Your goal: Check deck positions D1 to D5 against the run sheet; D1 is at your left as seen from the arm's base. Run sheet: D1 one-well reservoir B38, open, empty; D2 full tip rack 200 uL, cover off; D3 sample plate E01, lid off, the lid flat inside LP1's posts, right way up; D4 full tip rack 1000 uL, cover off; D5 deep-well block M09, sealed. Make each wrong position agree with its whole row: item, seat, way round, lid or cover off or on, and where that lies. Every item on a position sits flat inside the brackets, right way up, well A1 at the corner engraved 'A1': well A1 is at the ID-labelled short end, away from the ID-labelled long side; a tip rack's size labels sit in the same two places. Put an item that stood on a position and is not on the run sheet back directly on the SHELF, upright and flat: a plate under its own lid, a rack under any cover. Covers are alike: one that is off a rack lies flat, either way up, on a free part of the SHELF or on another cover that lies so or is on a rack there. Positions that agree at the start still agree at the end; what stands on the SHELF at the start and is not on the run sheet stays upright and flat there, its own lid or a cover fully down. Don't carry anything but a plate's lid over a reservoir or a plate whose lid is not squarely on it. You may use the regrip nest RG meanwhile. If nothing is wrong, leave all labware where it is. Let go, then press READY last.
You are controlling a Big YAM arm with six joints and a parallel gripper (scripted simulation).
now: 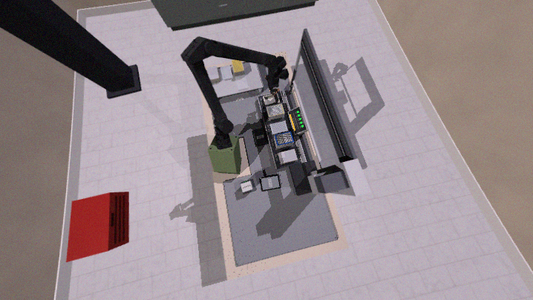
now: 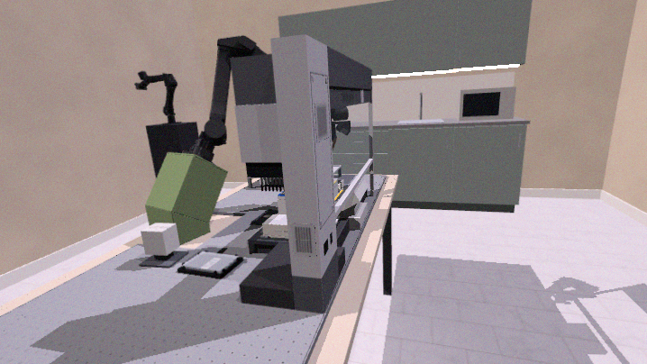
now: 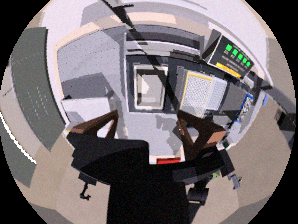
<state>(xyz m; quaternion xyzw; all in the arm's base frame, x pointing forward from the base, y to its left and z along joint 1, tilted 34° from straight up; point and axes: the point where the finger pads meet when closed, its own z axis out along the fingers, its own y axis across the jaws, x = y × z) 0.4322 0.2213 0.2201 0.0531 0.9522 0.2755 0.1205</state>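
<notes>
- Black and jointed, the arm (image 1: pixel 208 93) reaches from its green base (image 1: pixel 224 158) across to the far-left end of the deck row, and the gripper (image 1: pixel 275 90) hangs there with its fingers spread fully apart and nothing between them.
- Directly under it sits the item on D1 (image 1: pixel 269 99), an open rectangular vessel with a pale inside, presumably the one-well reservoir; its label cannot be read at this size.
- Next along the row stand a speckled tip rack (image 1: pixel 276 110), a pale plate (image 1: pixel 278 127), a blue-framed rack (image 1: pixel 283 138) and a white block (image 1: pixel 288 156).
- In the wrist view the brown fingertips frame the vessel (image 3: pixel 148 88) from above, which suggests the step in hand is an inspection or the approach to a grasp on D1.
- To do it well, the arm should centre the fingers over the long sides, descend straight, and keep the wrist square to the brackets.
- Room is tight: the status panel with green lamps (image 1: pixel 299 119) and the tall gantry rail (image 1: pixel 324 100) stand just beside the row on the far side.
- Open space lies on the arm's side, toward the shelf (image 1: pixel 238 84) with its covers, so any retreat is best made upward and back that way, not along over the open vessel.
</notes>
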